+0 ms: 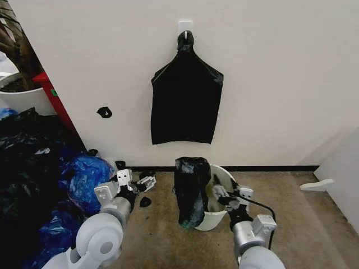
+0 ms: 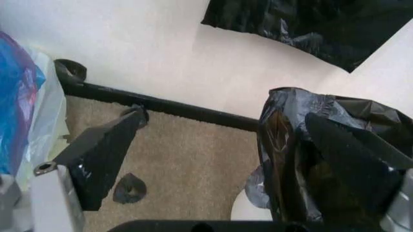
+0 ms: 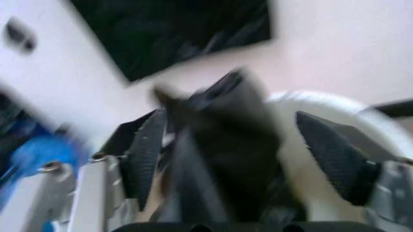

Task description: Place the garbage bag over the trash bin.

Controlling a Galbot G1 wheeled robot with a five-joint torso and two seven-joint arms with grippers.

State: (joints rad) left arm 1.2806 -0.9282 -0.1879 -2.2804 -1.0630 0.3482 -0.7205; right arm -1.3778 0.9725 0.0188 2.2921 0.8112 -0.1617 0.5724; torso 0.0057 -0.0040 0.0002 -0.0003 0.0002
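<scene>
Partly done: garbage bag (image 1: 190,190) draped over trash bin (image 1: 223,197) left rim only, right tool (image 1: 222,193) spread at rim, left tool (image 1: 136,184) spread, idle.

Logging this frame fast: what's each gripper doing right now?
Left gripper: open, empty, beside the garbage bag.
Right gripper: open, at the trash bin rim, holding nothing.

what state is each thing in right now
garbage bag: bunched, draped over one side of the rim, not spread round it
trash bin: upright on the floor, mouth mostly uncovered
left tool: open, holding nothing, beside the bag
right tool: open, over the bin's mouth
bag bundle: hanging from a wall hook
</scene>
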